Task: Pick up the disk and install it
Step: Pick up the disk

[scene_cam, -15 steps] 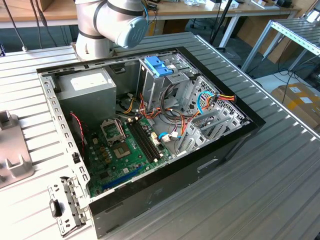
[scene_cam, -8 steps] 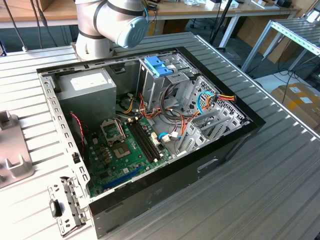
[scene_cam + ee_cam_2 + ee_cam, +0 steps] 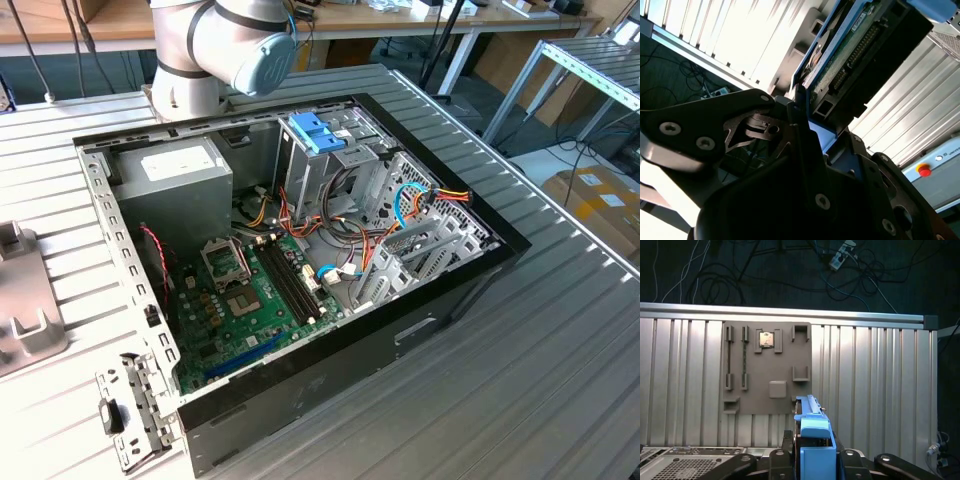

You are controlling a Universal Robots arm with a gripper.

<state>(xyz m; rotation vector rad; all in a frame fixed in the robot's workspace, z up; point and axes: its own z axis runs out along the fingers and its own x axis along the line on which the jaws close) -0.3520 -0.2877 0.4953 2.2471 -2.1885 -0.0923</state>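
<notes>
Exterior view: ribbed metal table [image 3: 560, 340], workbenches [image 3: 380, 22] beyond.

Smooth lt-blue plastic frame on disk [image 3: 815, 455]; table [image 3: 880, 370] ribbed brushed alu; gripper [image 3: 822, 125] matt blk metal.

Glare whitens the ribbed table [image 3: 735, 35]; the gripper [image 3: 821, 126] sits dark, perhaps backlit.

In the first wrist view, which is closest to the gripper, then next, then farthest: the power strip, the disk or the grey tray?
1. The disk, held in the gripper.
2. The grey tray, on the table beyond it.
3. The power strip, on the floor past the table.
</notes>
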